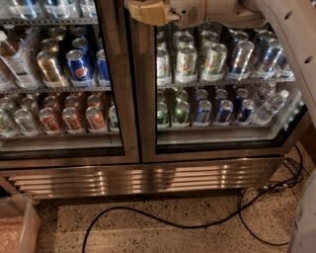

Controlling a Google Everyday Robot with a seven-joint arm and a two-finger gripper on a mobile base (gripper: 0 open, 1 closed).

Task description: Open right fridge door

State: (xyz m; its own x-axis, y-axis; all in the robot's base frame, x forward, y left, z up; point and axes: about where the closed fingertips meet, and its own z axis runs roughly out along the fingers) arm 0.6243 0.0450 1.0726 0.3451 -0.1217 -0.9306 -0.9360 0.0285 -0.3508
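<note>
The right fridge door (219, 151) is a glass panel in a brushed steel frame and stands closed, with green, silver and blue cans on the shelves behind it. My gripper (146, 12) is at the top of the view, with its tan fingers against the left upright of this door's frame beside the centre seam. The white arm (276, 20) reaches in from the upper right. The door's handle is not visible. The left glass door (64, 152), with Pepsi and orange cans behind it, is also closed.
A steel grille (143, 179) runs under both doors. A black cable (163, 225) loops across the speckled floor to a plug at the right (276, 187). A clear plastic bin (19, 222) stands at the bottom left.
</note>
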